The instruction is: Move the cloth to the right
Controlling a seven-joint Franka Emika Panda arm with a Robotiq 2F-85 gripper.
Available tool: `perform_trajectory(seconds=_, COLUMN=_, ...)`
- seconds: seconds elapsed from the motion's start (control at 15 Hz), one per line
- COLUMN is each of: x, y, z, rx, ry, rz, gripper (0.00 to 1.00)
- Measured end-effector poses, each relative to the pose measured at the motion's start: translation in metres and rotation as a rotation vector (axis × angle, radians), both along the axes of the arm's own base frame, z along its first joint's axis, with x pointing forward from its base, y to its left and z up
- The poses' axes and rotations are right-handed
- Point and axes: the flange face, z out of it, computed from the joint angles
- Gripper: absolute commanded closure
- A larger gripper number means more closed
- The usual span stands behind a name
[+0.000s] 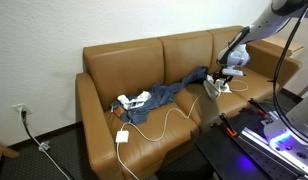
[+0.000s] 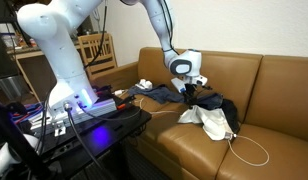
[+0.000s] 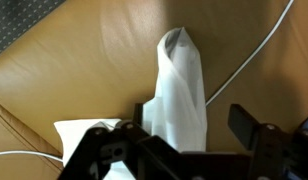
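A white cloth (image 3: pixel 182 90) lies in a narrow folded ridge on the brown leather sofa seat. It also shows in both exterior views (image 1: pixel 216 89) (image 2: pixel 212 122), next to a pair of dark jeans. My gripper (image 3: pixel 194 117) hovers just over the cloth's near end, with the cloth between its fingers. The fingers stand apart, with a gap between the cloth and the right finger, so it is open. In both exterior views the gripper (image 1: pixel 225 77) (image 2: pixel 191 92) is right above the cloth's edge.
Dark jeans (image 1: pixel 169 93) are spread across the sofa seat (image 1: pixel 144 142) with small white items (image 1: pixel 134 100) on them. A white cable (image 1: pixel 159 125) runs across the cushion to a white adapter (image 1: pixel 122 137). A black table with lit equipment (image 2: pixel 84 115) stands in front.
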Motion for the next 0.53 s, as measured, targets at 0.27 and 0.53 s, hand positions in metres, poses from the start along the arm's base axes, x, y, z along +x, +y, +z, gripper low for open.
perform_trajectory(seconds=0.27, x=-0.014, y=0.027, z=0.049, rx=-0.07, ry=-0.079, rz=0.108, gripper=0.0)
perform_trajectory(seconds=0.53, x=-0.033, y=0.051, z=0.094, rx=-0.153, ry=-0.203, rz=0.191, gripper=0.0)
